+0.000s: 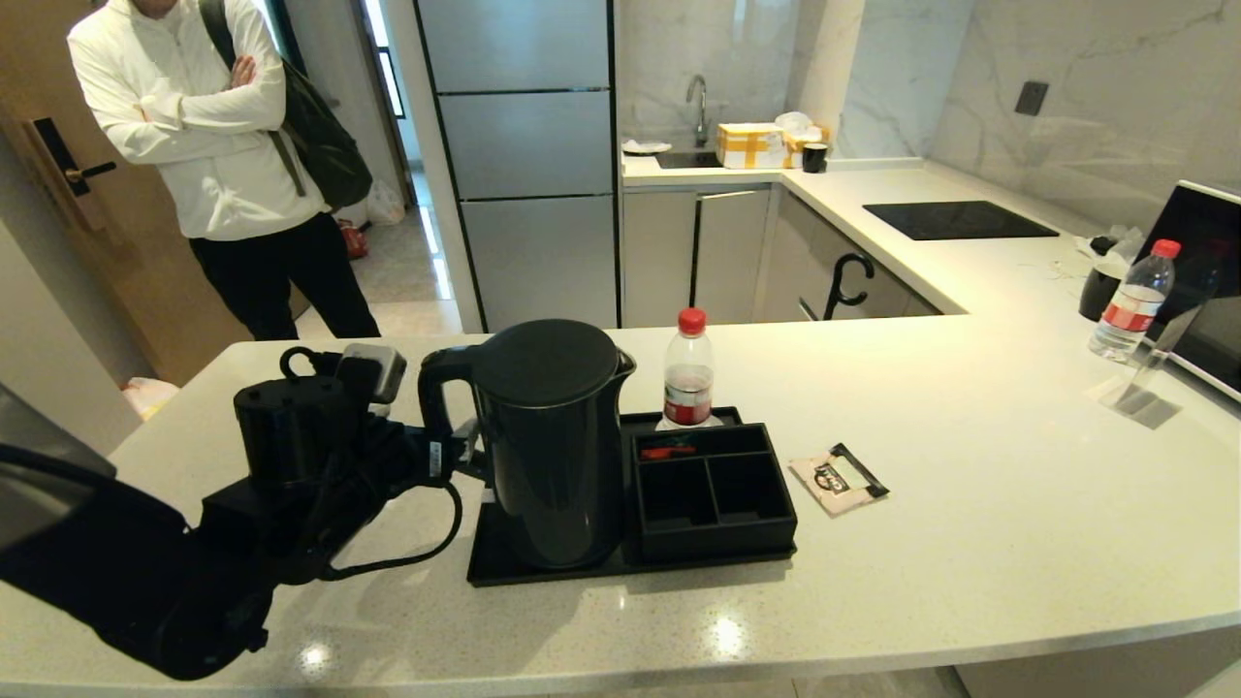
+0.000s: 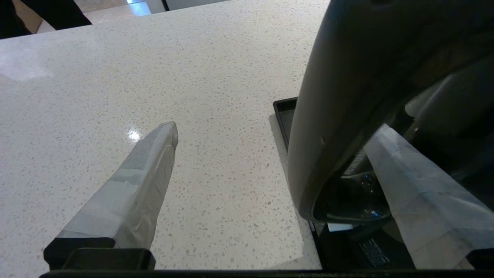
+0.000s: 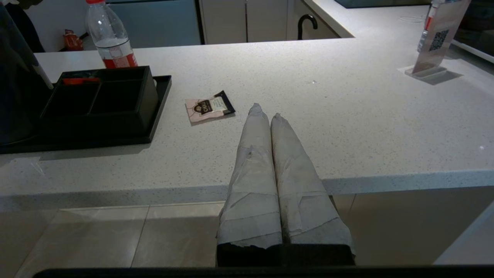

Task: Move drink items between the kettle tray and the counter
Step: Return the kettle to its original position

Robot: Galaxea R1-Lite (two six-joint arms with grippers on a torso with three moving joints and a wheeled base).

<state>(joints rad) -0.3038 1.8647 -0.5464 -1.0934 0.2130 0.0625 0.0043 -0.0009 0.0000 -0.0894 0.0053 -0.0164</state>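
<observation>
The matte-black kettle (image 1: 553,446) stands upright on the left part of the black kettle tray (image 1: 485,572). My left gripper (image 1: 463,448) is at its loop handle (image 2: 339,116). The jaws are open wide and straddle the handle. One taped finger (image 2: 146,181) hangs apart over the counter (image 1: 970,543); the other finger (image 2: 417,193) lies inside the loop. The beige sachet (image 1: 839,480) lies flat on the counter just right of the tray. My right gripper (image 3: 266,112) is shut and empty near the counter's front edge, short of the sachet (image 3: 208,108).
A black organiser box (image 1: 713,490) fills the tray's right side, with a red-capped bottle (image 1: 688,373) behind it. Another bottle (image 1: 1129,301) and a clear sign stand (image 1: 1139,388) are at the far right. A black hob (image 1: 955,220) lies beyond. A person (image 1: 213,145) stands behind the counter.
</observation>
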